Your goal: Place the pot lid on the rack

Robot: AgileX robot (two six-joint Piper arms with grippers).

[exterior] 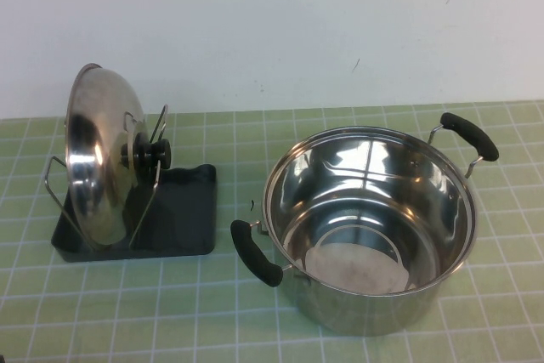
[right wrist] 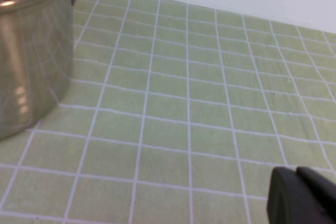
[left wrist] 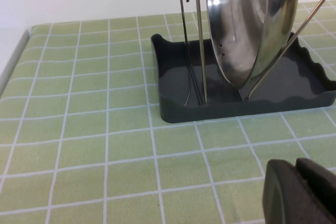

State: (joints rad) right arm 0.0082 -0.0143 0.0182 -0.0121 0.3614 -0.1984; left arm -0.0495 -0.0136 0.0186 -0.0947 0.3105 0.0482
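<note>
On the rack (exterior: 136, 218) we see the pot lid (exterior: 95, 155) standing upright; left gripper (left wrist: 300, 192) and right gripper (right wrist: 302, 198) hover above the table, clenched, holding nothing.

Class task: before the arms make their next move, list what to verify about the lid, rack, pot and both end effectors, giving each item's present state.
1. Shiny domed steel pot lid stands on edge in the wire rack: ok.
2. Rack's dark grey plastic tray flat on green tiled tablecloth: ok.
3. Deep steel pot apart from rack: ok.
4. Left end effector clear of lid, near tray: ok.
5. Right end effector clear of pot: ok.
6. Finger opening, both: fully closed.
</note>
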